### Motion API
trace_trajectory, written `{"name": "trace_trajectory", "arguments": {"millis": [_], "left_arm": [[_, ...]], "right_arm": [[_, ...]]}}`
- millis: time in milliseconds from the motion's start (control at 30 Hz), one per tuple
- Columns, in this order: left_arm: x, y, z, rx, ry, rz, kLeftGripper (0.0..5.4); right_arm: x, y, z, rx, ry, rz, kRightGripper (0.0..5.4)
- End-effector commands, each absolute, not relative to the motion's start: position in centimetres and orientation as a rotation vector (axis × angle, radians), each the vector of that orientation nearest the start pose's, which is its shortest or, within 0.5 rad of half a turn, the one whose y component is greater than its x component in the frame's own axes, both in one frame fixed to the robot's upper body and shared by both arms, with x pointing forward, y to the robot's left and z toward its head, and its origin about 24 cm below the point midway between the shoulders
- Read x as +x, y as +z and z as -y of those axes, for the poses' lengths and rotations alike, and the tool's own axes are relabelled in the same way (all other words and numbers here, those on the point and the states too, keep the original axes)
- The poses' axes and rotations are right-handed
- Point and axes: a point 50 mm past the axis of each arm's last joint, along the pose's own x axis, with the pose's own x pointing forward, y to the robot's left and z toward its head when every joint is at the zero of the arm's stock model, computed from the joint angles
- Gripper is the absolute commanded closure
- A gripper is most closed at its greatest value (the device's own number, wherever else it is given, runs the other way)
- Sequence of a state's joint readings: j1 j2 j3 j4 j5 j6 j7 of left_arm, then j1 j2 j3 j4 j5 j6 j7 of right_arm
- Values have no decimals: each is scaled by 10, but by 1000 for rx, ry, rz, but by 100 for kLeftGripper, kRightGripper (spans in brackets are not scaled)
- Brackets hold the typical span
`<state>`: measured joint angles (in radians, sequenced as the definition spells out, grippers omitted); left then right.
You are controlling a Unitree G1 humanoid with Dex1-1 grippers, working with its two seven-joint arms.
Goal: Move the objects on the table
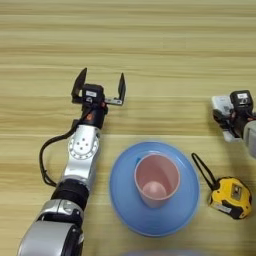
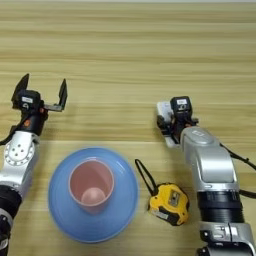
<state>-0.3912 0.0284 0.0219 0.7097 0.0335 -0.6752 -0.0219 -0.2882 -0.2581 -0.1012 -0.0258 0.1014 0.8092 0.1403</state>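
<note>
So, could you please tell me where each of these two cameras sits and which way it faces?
Left eye view: on the robot's head, looking down at the table; it shows the whole left arm with the left gripper open over bare wood, and only the right gripper at the right edge.
Right eye view: same head, same downward look, reaching further right; the right arm shows in full, its gripper over a white bar.
Both share the blue plate, pink cup standing on it, and tape measure.

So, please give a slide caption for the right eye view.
Pink cup stands on blue plate, tape measure beside; left gripper open, right gripper on white bar.
</note>
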Motion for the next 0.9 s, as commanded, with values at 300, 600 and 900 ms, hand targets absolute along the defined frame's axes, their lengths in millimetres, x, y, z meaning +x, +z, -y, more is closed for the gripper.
{"name": "trace_trajectory", "arguments": {"millis": [300, 600, 900], "left_arm": [[312, 52, -129, 62, -120, 355, 0], [312, 52, -129, 62, -119, 355, 0], [313, 52, -130, 62, -119, 354, 0]], "right_arm": [[292, 34, 221, -88, -9, -573, 250], [289, 25, 211, -87, 26, -595, 250], [287, 25, 207, -82, 46, -588, 250]]}}
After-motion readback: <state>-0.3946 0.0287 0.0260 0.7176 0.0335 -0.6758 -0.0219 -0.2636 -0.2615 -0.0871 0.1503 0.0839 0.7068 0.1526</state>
